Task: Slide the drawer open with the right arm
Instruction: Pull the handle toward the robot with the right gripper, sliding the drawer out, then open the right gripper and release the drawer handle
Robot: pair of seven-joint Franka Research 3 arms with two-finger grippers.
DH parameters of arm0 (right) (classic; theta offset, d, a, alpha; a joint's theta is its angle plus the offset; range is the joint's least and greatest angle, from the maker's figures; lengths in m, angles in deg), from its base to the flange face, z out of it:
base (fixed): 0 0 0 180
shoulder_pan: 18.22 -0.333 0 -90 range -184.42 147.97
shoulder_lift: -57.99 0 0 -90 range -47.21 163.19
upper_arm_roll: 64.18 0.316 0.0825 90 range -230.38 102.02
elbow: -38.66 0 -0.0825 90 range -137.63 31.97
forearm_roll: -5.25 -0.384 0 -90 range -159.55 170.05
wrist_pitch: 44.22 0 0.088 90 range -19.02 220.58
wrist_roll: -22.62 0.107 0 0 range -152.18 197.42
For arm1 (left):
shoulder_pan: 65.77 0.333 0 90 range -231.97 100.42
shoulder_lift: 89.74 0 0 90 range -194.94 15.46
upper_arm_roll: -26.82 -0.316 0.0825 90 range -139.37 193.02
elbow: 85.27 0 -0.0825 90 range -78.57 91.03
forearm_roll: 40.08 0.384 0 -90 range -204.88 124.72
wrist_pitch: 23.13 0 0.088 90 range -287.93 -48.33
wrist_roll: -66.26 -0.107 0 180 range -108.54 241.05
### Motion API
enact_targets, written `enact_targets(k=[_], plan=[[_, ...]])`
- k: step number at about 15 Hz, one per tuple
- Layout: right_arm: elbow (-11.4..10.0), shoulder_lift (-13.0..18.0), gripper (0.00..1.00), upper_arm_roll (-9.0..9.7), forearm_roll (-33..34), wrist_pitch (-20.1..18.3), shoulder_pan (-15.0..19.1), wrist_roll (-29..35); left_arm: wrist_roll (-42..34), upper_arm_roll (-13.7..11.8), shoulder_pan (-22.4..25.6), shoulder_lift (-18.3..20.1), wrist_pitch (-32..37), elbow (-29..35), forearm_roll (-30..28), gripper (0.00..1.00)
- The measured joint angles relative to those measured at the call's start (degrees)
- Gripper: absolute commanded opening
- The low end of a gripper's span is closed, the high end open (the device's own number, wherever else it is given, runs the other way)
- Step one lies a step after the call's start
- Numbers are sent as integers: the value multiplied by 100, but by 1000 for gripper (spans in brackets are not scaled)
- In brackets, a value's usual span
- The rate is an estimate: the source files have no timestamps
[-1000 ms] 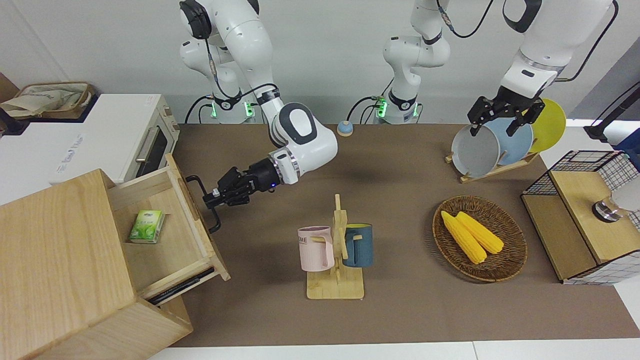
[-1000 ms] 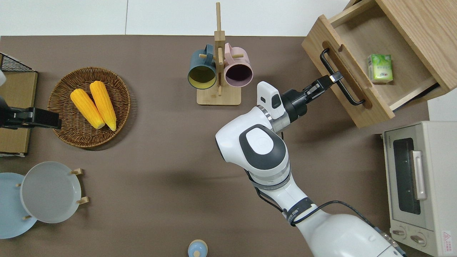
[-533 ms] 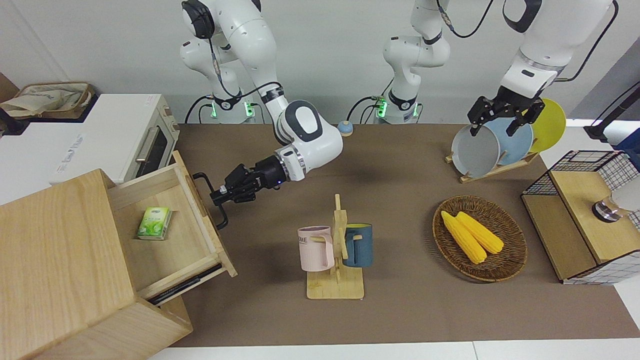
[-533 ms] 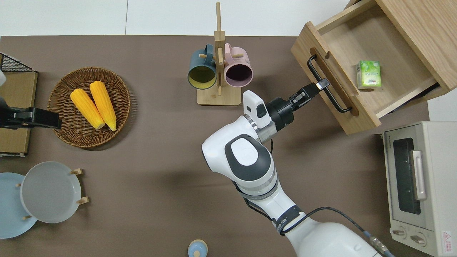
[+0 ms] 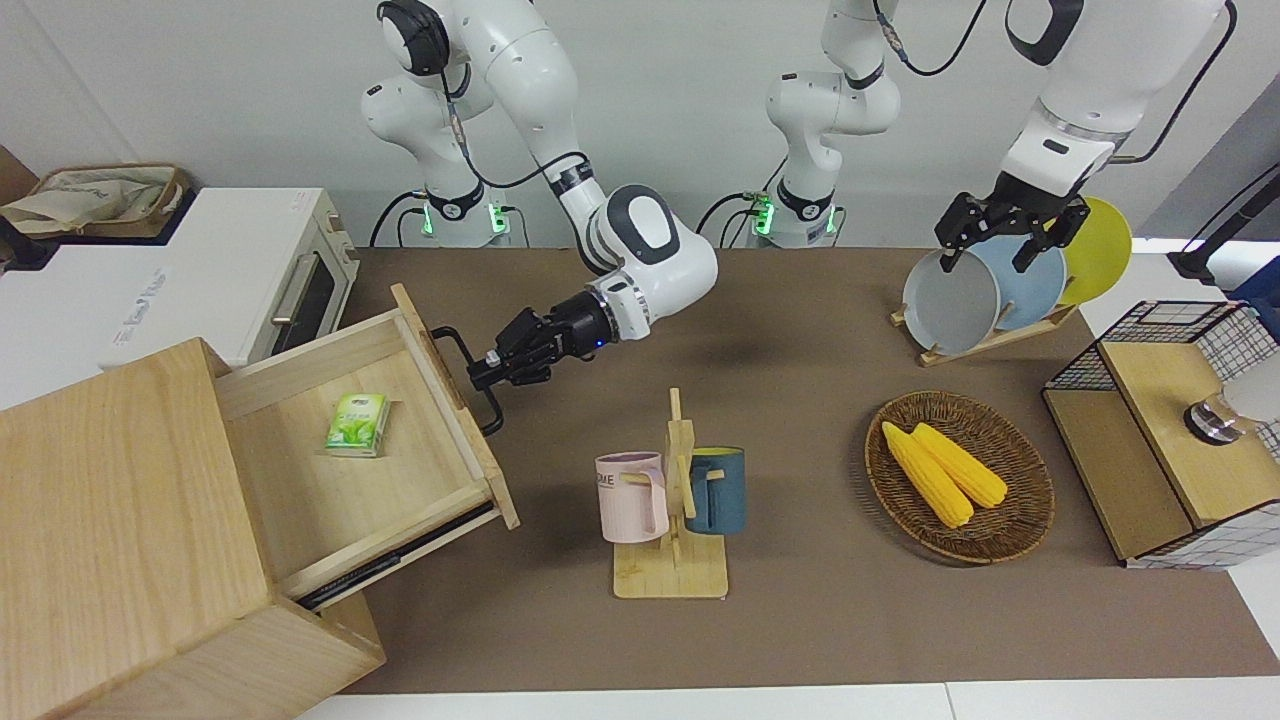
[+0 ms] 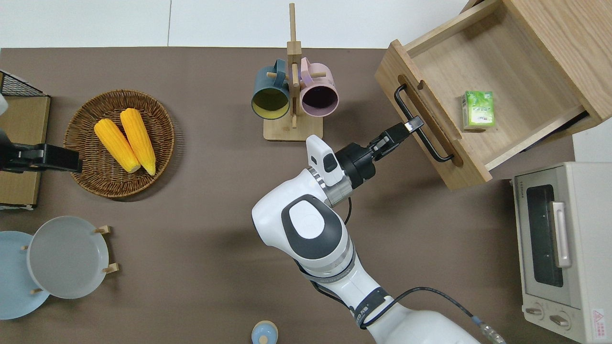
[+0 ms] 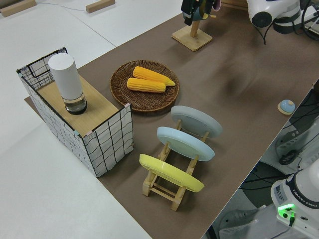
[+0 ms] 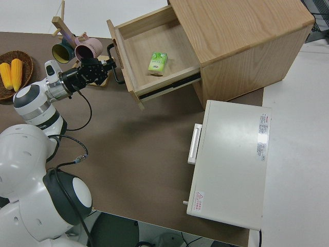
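Drawer (image 6: 487,86), pulled well out of cabinet (image 5: 110,520), black handle (image 6: 420,125) clamped between closed fingers of right gripper (image 6: 410,125); left arm parked.

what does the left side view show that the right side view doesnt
Only the left side view shows the wire-mesh cabinet with a white cylinder on top, the plate rack holding three plates, and the small blue knob-like object. Only the right side view shows the drawer pulled out with a green packet inside, the right gripper shut on the handle, and the toaster oven. Both show the corn basket and the mug stand. The left arm is parked.
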Motion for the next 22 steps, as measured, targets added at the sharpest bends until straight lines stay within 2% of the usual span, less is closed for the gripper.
enact_targets(k=[9,14,15,16,17,18,22], plan=[[66,-90,71,3,-66,-320,-358,-29,0,0,0,0,0,0,0,995],[79,-102,150,-4,-67,-339,-391,-30,0,0,0,0,0,0,0,995],[80,-104,225,-5,-67,-340,-392,-30,0,0,0,0,0,0,0,995],[81,-104,389,-5,-67,-341,-392,-30,0,0,0,0,0,0,0,998],[83,-105,664,-7,-67,-343,-393,-50,0,0,0,0,0,0,0,995],[84,-105,993,-9,-65,-343,-396,-104,0,0,0,0,0,0,0,998],[169,-104,983,-22,-43,-345,-404,-127,0,0,0,0,0,0,0,995]])
